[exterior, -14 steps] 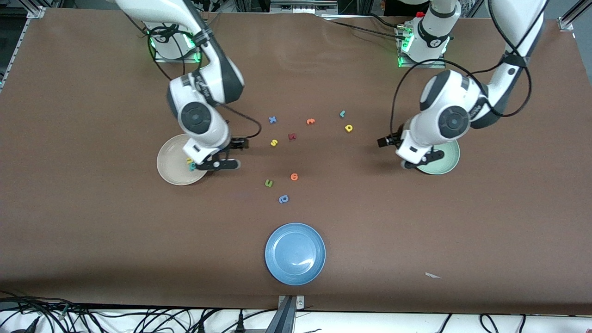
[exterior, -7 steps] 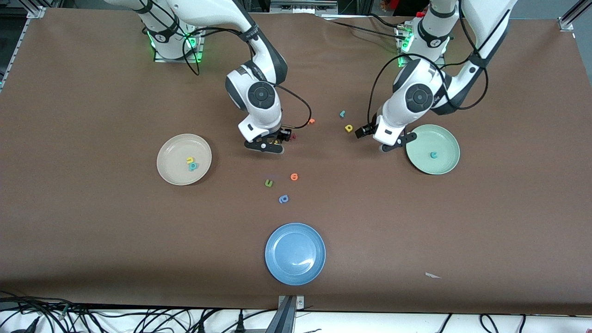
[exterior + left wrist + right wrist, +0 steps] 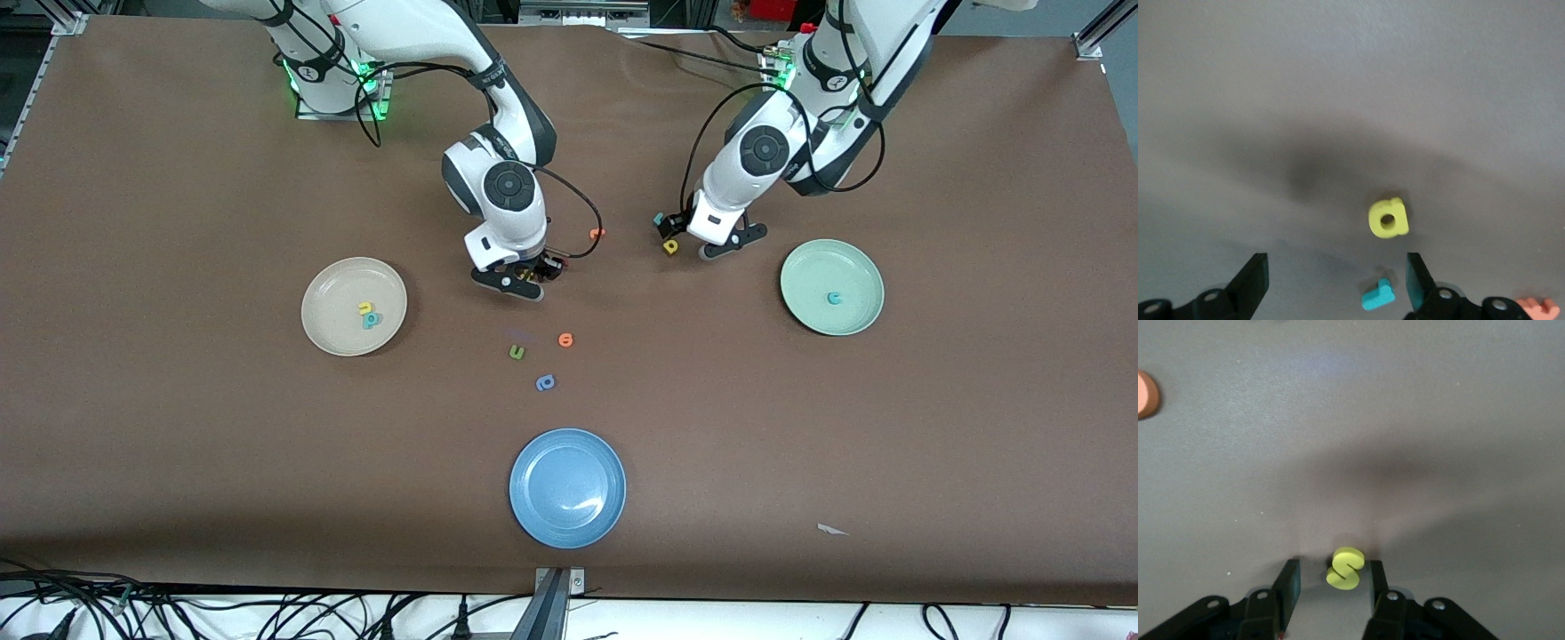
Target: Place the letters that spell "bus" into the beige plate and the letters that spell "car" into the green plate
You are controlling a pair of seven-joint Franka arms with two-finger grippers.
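The beige plate (image 3: 331, 331) holds a yellow u (image 3: 364, 308) and a teal b (image 3: 371, 320). On the green plate (image 3: 855, 267) lies a teal c (image 3: 833, 299). My right gripper (image 3: 520, 280) (image 3: 1333, 583) is down at the table's middle. Its fingers are half closed round the yellow s (image 3: 1345, 568), with a gap on one side. My left gripper (image 3: 707, 238) (image 3: 1335, 280) is open wide over the teal r (image 3: 659, 219) (image 3: 1378, 295). The yellow a (image 3: 670, 246) (image 3: 1388, 217) lies just past its fingertips.
A blue plate (image 3: 567, 487) sits near the front edge. An orange letter (image 3: 565, 339), a green u (image 3: 516, 353) and a blue letter (image 3: 545, 382) lie between it and my right gripper. Another orange letter (image 3: 597, 233) lies between the grippers. A white scrap (image 3: 832, 530) lies by the front edge.
Both arms left their plates and came to the letters in the middle. The right gripper came down round the yellow s and narrowed. The left gripper moved over the r and a.
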